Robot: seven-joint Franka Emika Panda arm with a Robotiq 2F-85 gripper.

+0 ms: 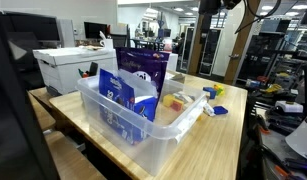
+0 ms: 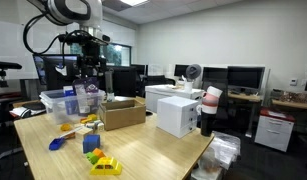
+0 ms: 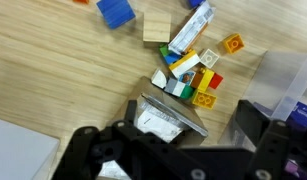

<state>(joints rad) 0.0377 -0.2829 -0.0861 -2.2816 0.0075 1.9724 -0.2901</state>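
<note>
Black Robotiq gripper [image 3: 183,150] is being held high over the light wooden table [image 3: 53,70], jaws spread wide, nothing gripped. Directly below is the heap of small multicoloured plastic toy blocks [image 3: 191,72], w/ an open brown cardboard box just beside it, nearest the jaws. Clear plastic storage bin [image 1: 123,120] w/ purple bags [image 1: 143,68] stands near. Descent should be kept vertical & centred on one piece; which piece lies loose is judgeable from the wrist view.
</note>
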